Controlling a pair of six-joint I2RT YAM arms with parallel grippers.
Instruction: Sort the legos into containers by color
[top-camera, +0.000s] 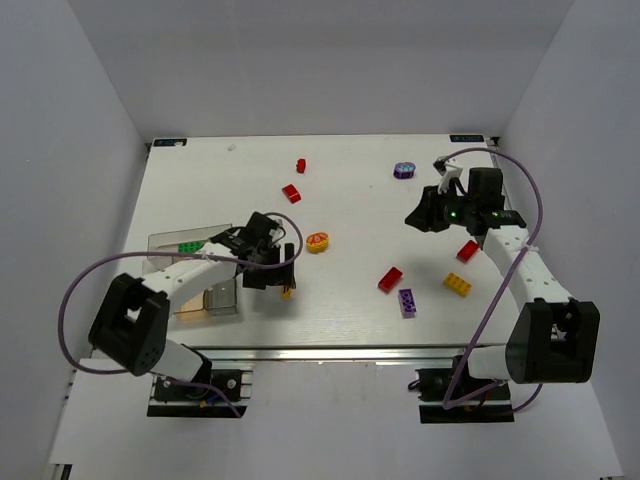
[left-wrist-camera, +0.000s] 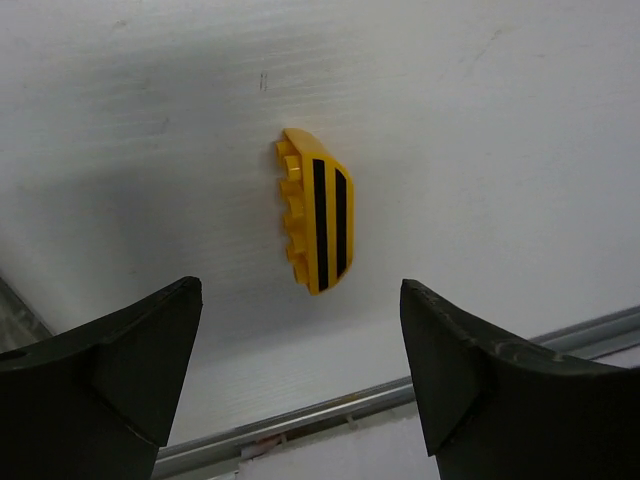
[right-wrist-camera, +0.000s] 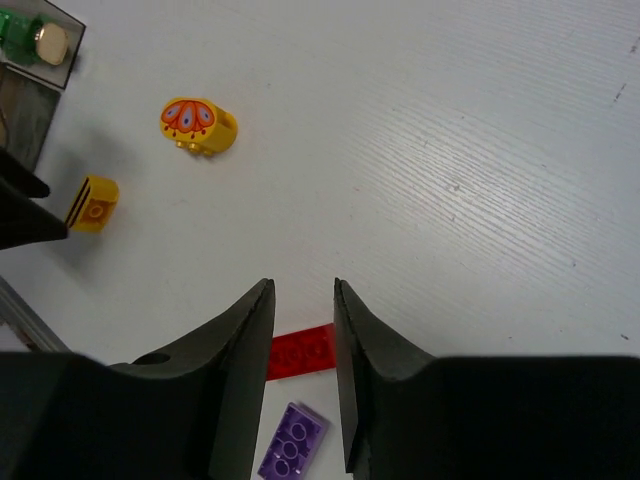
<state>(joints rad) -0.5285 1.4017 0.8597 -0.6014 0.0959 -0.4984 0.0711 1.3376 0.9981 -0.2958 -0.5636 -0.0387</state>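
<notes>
My left gripper is open and empty, and hangs over a yellow lego with black stripes. In the left wrist view that lego lies on the table just beyond the gap between the open fingers. The containers stand at the left, with a green lego in one. My right gripper is raised at the right. Its jaws are a narrow gap apart with nothing between them. Below it lie a red lego and a purple lego.
Loose legos on the table: a round yellow-orange piece, two red ones at the back, a round purple piece, a red and a yellow one at the right. The table's near edge rail lies close to the left gripper.
</notes>
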